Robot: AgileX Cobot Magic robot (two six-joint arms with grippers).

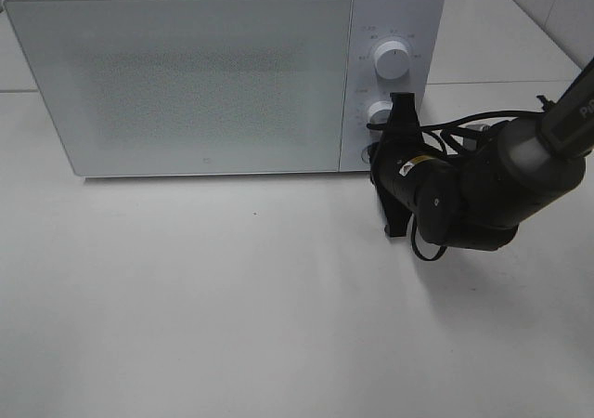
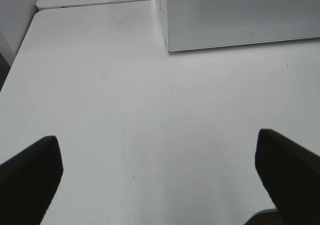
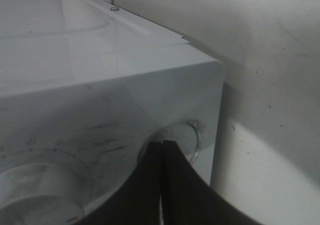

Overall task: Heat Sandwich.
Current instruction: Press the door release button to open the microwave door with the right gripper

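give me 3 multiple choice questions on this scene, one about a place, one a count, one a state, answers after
1. Where does the right gripper meet the microwave?
A) its top
B) its control panel
C) its left side

2. How many white dials show on that panel in the high view?
A) one
B) two
C) four

3. How does the microwave door stand?
A) closed
B) swung wide open
C) half open

Answers:
1 B: the wrist view shows the shut tips against a round control on the panel face.
2 B: an upper dial and a lower dial, the lower one partly behind the gripper.
3 A: the door lies flush with the front, with no gap and no view of the inside.
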